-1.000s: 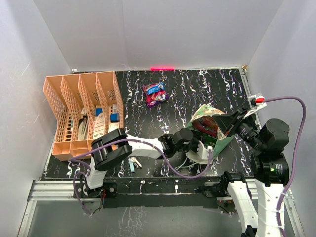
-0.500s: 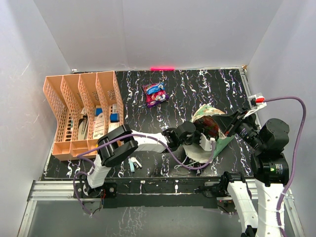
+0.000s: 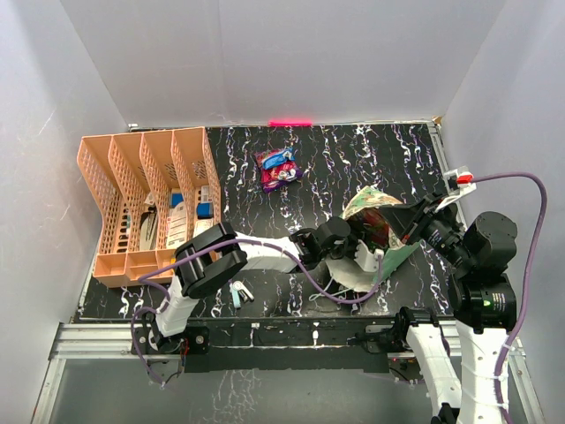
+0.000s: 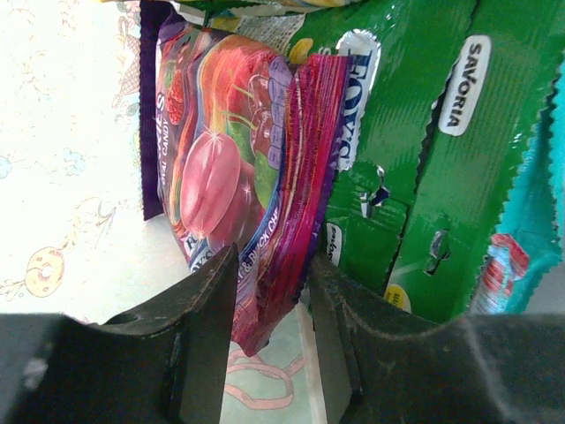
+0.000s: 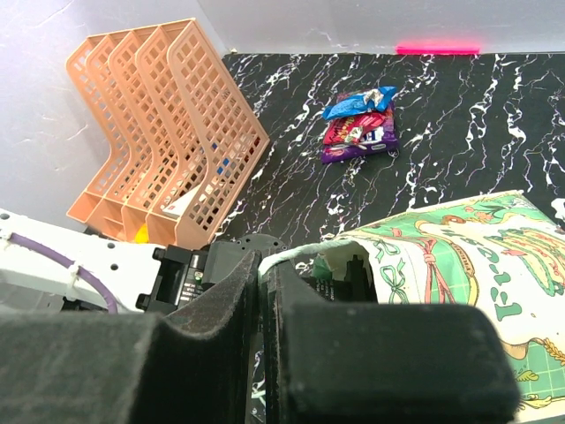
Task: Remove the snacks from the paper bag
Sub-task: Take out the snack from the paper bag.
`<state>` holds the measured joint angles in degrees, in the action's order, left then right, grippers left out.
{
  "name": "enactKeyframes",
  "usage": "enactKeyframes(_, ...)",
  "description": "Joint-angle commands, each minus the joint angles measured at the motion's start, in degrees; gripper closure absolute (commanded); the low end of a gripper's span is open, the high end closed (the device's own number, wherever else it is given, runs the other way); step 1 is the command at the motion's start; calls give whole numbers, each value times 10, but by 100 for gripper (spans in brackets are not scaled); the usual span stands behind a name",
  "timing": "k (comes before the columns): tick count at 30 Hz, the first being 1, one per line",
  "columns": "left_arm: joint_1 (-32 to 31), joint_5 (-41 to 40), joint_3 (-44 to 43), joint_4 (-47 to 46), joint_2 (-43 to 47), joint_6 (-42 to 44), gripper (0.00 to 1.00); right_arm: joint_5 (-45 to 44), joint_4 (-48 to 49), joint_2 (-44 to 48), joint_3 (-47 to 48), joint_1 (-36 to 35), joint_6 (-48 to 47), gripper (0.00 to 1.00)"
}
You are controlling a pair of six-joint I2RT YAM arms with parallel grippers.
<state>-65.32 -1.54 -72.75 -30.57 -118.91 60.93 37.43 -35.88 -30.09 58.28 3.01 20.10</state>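
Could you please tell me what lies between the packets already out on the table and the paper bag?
Nothing: only bare black marbled table separates the packets from the paper bag, as the top external and right wrist views both show.

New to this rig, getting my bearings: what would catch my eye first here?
At the right, inside the cream paper bag with green print, the left claw straddles a glossy red-and-purple candy packet beside green packets. An orange slotted plastic tray stands at the left, and a small pile of packets lies farther back.
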Motion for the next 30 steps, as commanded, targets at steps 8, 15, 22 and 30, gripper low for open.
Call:
enactKeyframes(8, 14, -72, -74, -38, -53, 28, 72, 12, 53, 3, 19, -3, 15, 93)
enactKeyframes(15, 15, -55, -100, -60, -75, 33, 67, 11, 50, 0, 21, -3, 13, 93)
enactKeyframes(22, 16, -41, -92, -60, -56, 2, 94, -1, 37, 2, 28, -3, 2, 93)
enactKeyframes(30, 15, -27, -31, -51, 30, -54, 100, -10, 39, 5, 24, -3, -1, 93)
